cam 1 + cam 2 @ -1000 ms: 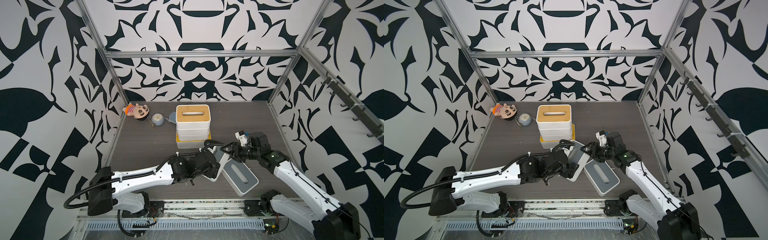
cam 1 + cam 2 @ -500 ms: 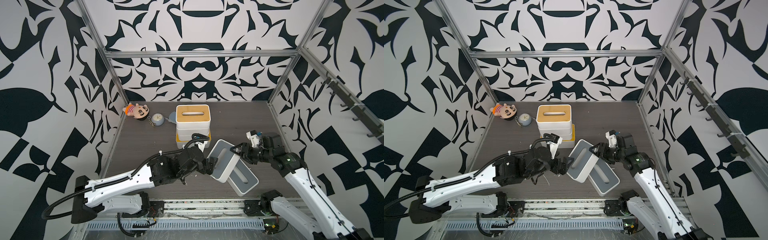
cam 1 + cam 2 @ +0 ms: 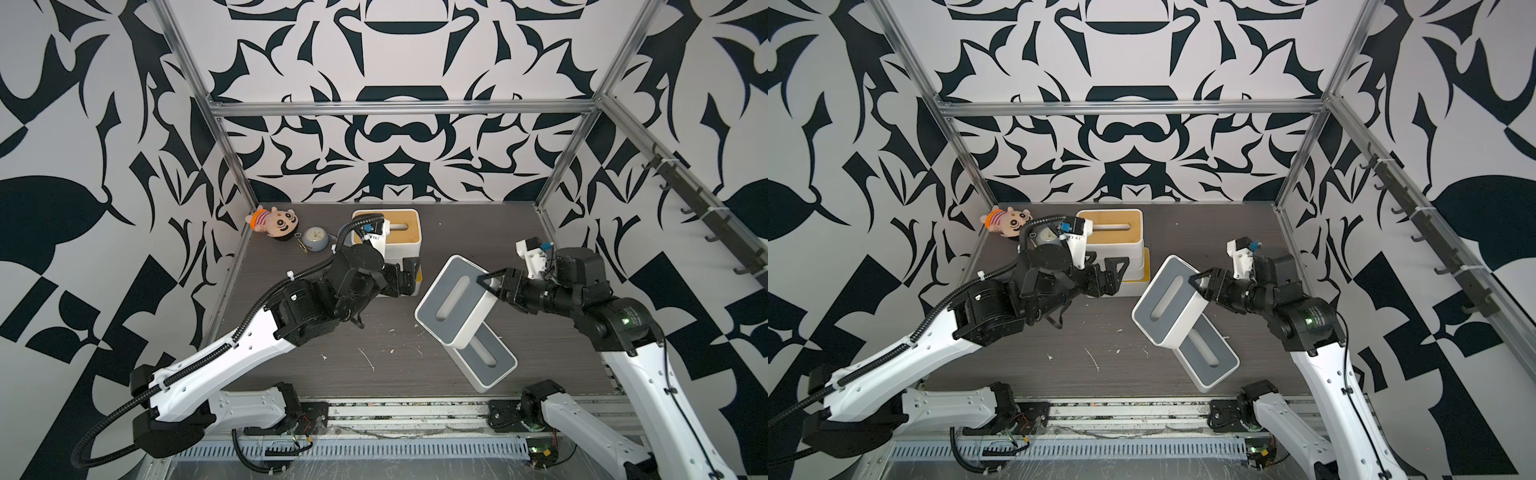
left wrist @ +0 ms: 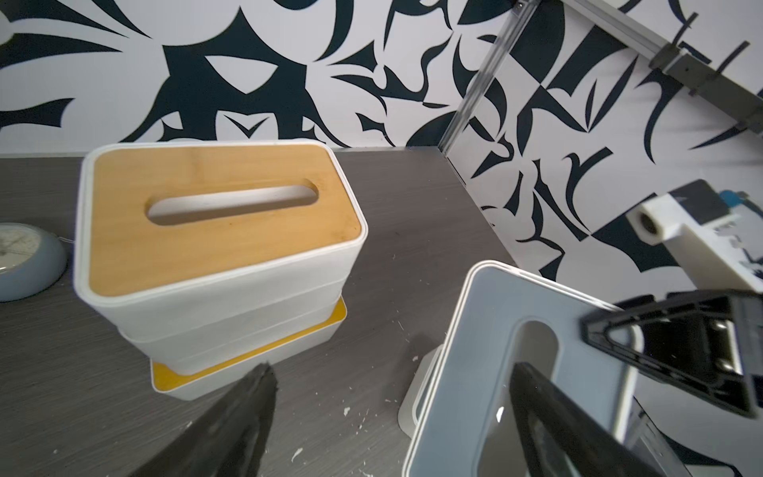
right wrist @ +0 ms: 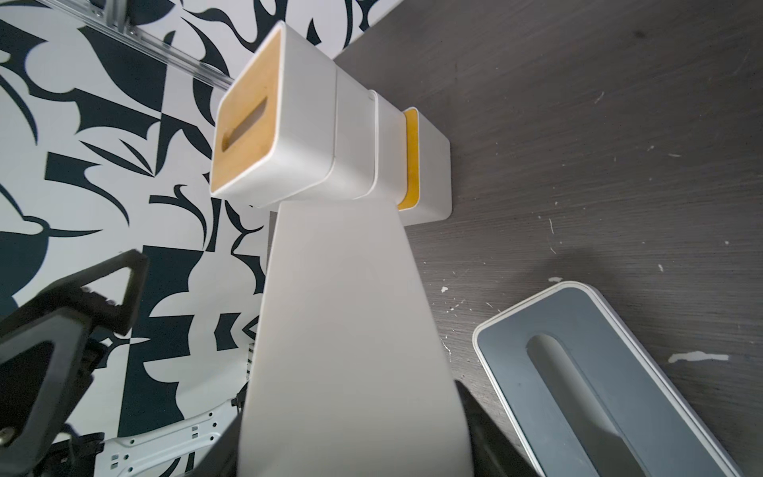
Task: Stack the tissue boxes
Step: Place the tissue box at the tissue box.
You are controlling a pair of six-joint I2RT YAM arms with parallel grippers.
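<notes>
Dark wood-grain worktop (image 3: 291, 365), loud black-and-white walls (image 3: 395, 62). One grey-lidded tissue box (image 3: 453, 299) is gripped at a tilt by the right hand (image 3: 487, 290), up over the other grey box (image 3: 486, 357) lying near right. Left hand (image 3: 405, 276) is spread wide and empty, just beside the bamboo-lidded stack (image 3: 405, 245) at far middle.

Bright, even, diffuse light from overhead. Faint soft shadows on the dark table (image 3: 399, 365). No glare. Top views sharp throughout. Wrist views wide-angle, stretched toward the edges; the near held tissue box (image 5: 351, 330) is blurred.
</notes>
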